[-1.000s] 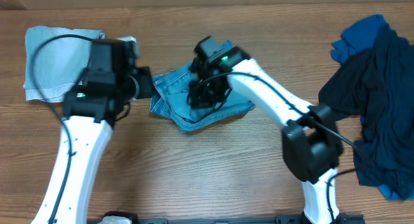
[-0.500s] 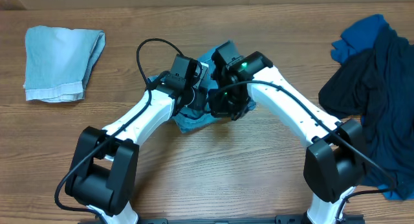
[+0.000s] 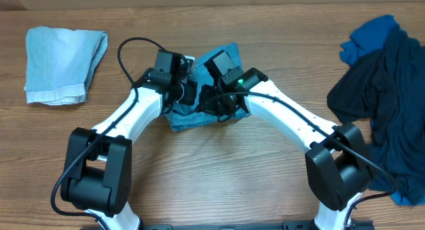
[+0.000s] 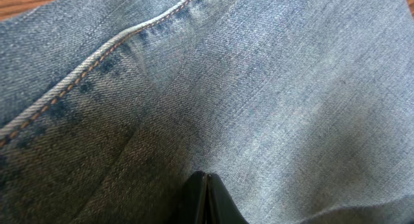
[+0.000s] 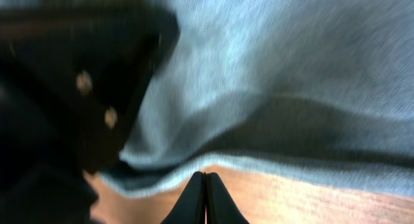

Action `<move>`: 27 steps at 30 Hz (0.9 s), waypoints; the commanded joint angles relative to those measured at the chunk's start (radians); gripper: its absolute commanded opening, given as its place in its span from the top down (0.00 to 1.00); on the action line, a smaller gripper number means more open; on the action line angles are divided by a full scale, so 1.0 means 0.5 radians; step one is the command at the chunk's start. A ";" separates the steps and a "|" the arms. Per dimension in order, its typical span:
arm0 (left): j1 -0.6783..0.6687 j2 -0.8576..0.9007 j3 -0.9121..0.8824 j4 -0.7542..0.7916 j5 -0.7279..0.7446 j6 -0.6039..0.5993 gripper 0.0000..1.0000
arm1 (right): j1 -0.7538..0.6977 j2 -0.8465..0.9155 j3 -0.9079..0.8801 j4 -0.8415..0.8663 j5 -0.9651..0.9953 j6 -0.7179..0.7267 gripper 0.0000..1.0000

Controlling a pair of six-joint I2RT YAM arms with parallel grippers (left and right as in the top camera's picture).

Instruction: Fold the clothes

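The left fingers (image 4: 198, 201) are pressed together, tips on denim, with no cloth seen between them. The right fingers (image 5: 197, 199) are likewise pressed together over the cloth's edge. Both meet over the jeans (image 3: 180, 118), a compact bundle mid-table (image 3: 219, 177). Folding looks nearly finished. The next move probably calls for flattening the bundle, then shifting it toward the folded pale piece (image 3: 63, 60). Its long axis seems to run diagonally, near-left to far-right, though the arms hide most of it.

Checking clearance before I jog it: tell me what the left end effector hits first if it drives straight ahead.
The jeans. The left end effector, shut, points straight at their fabric just ahead; it may be touching, since depth is unclear.
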 commanded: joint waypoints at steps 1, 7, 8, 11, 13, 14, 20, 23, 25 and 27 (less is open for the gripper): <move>0.020 0.043 0.001 0.006 0.031 -0.069 0.96 | -0.002 -0.011 -0.059 0.147 0.222 0.237 0.96; 0.021 0.043 0.001 0.030 0.036 -0.189 0.96 | -0.005 -0.009 -0.492 0.546 0.169 0.590 0.96; 0.021 0.043 0.001 0.031 0.034 -0.208 0.96 | -0.005 -0.008 -0.547 0.501 0.122 0.589 0.96; 0.021 0.043 0.001 0.032 -0.026 -0.292 0.96 | -0.005 -0.009 -0.560 0.287 0.089 0.571 0.96; 0.022 0.043 0.001 0.032 -0.135 -0.364 0.96 | -0.018 -0.009 -0.563 0.208 0.097 0.526 0.96; 0.027 0.043 0.001 0.035 -0.185 -0.393 0.96 | -0.022 -0.009 -0.564 0.198 0.105 0.525 0.96; 0.201 -0.001 0.089 0.102 0.045 -0.507 0.96 | -0.035 -0.029 -0.549 0.201 0.050 0.430 0.96; 0.213 -0.186 0.204 0.060 0.043 -0.388 0.96 | -0.072 -0.256 -0.462 0.160 0.081 0.247 0.96; 0.211 -0.372 0.226 0.061 0.043 -0.372 0.95 | -0.075 -0.517 -0.456 0.282 0.147 0.192 0.96; 0.211 -0.497 0.226 0.050 0.017 -0.214 0.92 | -0.060 -0.627 -0.456 0.404 0.104 0.159 0.96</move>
